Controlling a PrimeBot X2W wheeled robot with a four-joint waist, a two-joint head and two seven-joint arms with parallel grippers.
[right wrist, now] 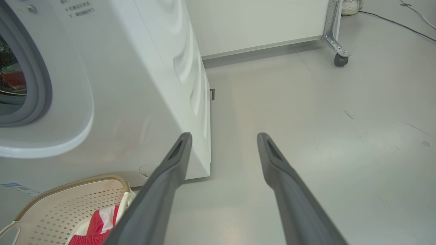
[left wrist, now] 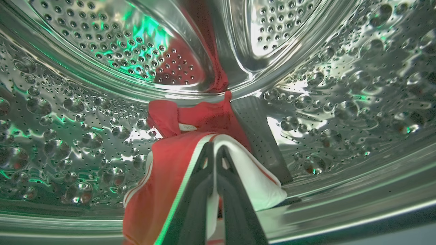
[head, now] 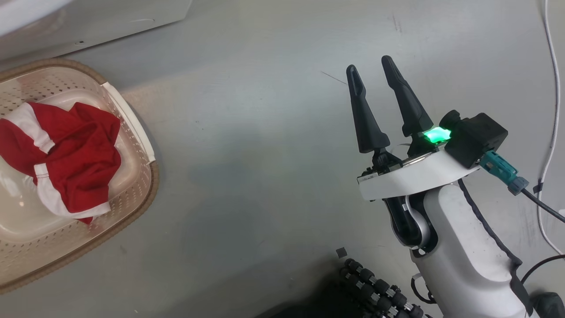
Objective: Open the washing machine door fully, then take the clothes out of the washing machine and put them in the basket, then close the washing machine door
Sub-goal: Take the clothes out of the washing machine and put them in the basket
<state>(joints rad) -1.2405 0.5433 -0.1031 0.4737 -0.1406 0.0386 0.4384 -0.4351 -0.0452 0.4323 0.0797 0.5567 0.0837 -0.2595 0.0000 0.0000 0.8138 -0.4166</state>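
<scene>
In the left wrist view my left gripper (left wrist: pixel 214 147) is inside the steel drum (left wrist: pixel 340 102) of the washing machine, shut on red clothes (left wrist: pixel 163 177) with white stripes and trim; more red fabric lies behind it. The head view shows the cream basket (head: pixel 152 185) at left on the floor, holding another red and white garment (head: pixel 75 154). My right gripper (head: pixel 370 64) hangs open over bare floor to the basket's right. From the right wrist, its own fingers (right wrist: pixel 223 136) point past the white washing machine (right wrist: pixel 136 85) with its grey ring (right wrist: pixel 41 92) and the basket (right wrist: pixel 75 182). The door is out of view.
A white cabinet on a castor leg (right wrist: pixel 339 58) stands behind the machine, with a shoe (right wrist: pixel 351 5) beyond it. A white cable (head: pixel 554 110) runs along the floor at right. Dark parts of my base (head: pixel 375 287) sit at the bottom.
</scene>
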